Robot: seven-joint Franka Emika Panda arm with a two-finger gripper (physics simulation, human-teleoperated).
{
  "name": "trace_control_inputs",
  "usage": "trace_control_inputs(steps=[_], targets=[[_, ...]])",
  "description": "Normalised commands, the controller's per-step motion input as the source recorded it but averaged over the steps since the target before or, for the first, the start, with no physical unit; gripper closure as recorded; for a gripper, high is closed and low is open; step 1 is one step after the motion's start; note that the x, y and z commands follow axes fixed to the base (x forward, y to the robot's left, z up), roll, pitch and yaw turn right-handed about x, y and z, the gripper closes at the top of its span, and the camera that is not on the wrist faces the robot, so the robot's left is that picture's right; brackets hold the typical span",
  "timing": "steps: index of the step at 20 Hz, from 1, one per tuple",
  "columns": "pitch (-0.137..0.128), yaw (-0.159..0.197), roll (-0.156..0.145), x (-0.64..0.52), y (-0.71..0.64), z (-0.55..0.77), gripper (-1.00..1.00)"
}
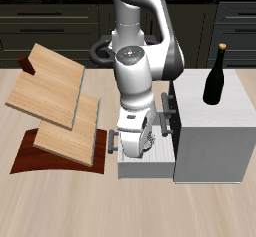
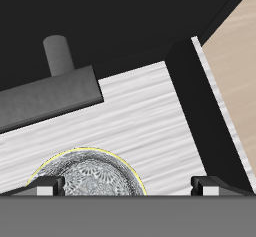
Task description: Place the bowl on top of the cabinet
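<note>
The bowl (image 2: pixel 88 177) lies in the pulled-out drawer (image 1: pixel 143 163) of the cabinet (image 1: pixel 212 131), directly under the gripper (image 1: pixel 140 149), whose jaws stand released with one fingertip over the bowl and the other out beyond its rim and nothing between them yet. It looks small, stiff and light, probably glazed and slippery, maybe breakable — so my judgement is to pinch it across the thin rim rather than the curved belly. The surface is pale wood, tilted wooden boards (image 1: pixel 52 96) stand beside the arm, and a black bottle (image 1: pixel 215 76) occupies part of the cabinet's flat top — room remains beside it.
</note>
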Motion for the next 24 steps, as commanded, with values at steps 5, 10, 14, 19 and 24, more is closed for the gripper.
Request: trace_control_inputs(steps=[5, 10, 14, 19, 24], targets=[[0.050, 0.001, -0.011, -0.12, -0.18, -0.16, -1.00], [0.028, 0.009, -0.009, -0.19, -0.17, -0.22, -1.00], [0.052, 0.008, -0.013, -0.10, -0.15, -0.22, -1.00], [0.018, -0.010, -0.046, 0.08, -0.25, -0.20, -1.00], [0.013, -0.033, -0.025, 0.13, -0.18, -0.10, 1.00]])
